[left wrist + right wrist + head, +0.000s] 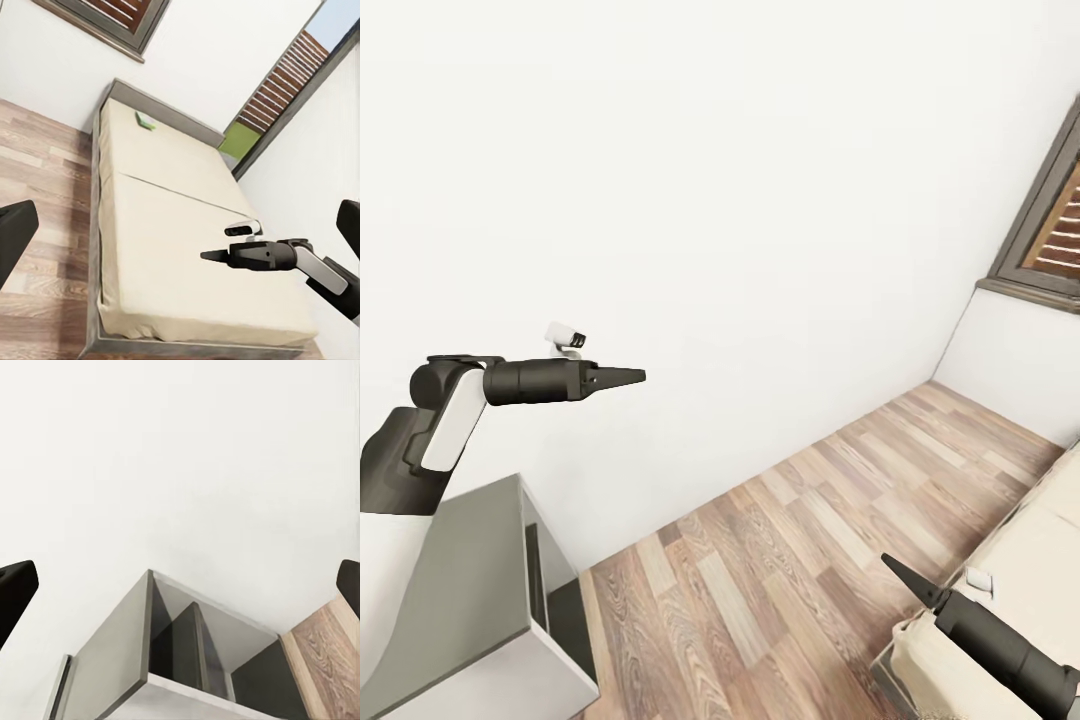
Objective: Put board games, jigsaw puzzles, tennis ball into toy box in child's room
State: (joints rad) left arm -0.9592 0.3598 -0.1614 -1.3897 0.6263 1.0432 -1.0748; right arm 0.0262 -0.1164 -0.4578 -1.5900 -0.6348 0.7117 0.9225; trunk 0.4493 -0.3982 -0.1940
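Note:
The bed is a cream mattress in a grey frame, and its corner also appears low on the right of the head view. A flat green board game lies near the bed's far end. My left gripper hangs in the air before the white wall, open and empty, its dark fingers far apart. My right gripper is low over the floor beside the bed's edge, also open and empty; its tip hovers over the floor. The table, toy box, jigsaw puzzles and tennis ball are out of view.
A low grey-topped cabinet with open shelves stands against the wall under my left arm. Wood-plank floor runs between the cabinet and the bed. A slatted window sits in the far right wall.

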